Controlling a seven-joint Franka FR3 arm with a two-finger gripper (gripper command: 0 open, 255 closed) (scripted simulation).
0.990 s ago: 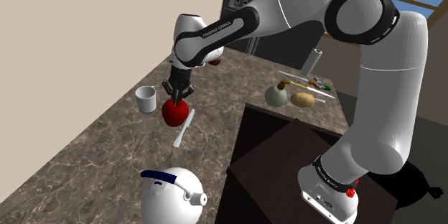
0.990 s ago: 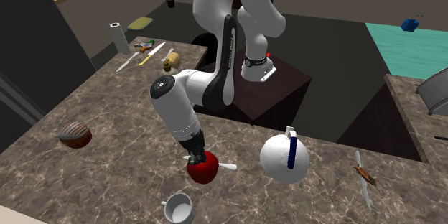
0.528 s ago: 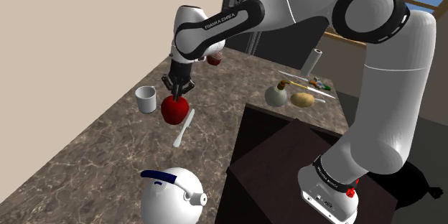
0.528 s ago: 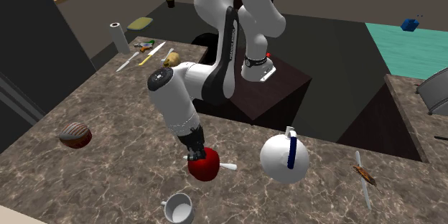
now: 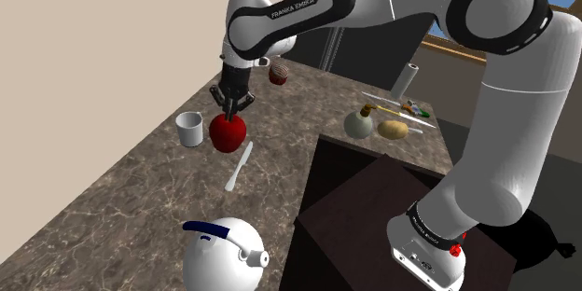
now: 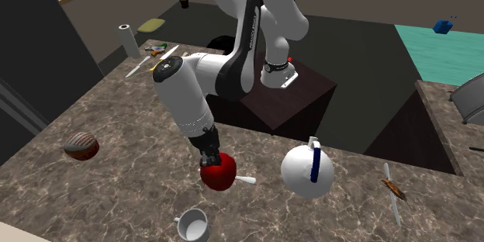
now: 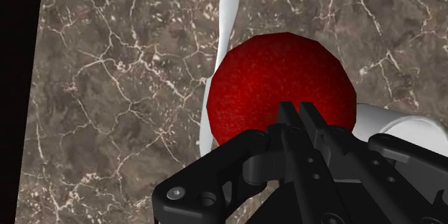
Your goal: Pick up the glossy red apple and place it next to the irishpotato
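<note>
my fingers [image 7: 287, 118] are pinched tight on the red apple [image 5: 228, 132]. next i carry it over beside the potato [image 5: 393, 130].

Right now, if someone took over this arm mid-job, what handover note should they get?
The gripper is shut on the red apple, pinching its top.
The red apple hangs beside the white mug, apparently clear of the marbled counter.
The potato lies on the counter toward the shoulder view's right.
Done: the grasp.
Left: carry the apple over, set it next to the potato, release.
</note>
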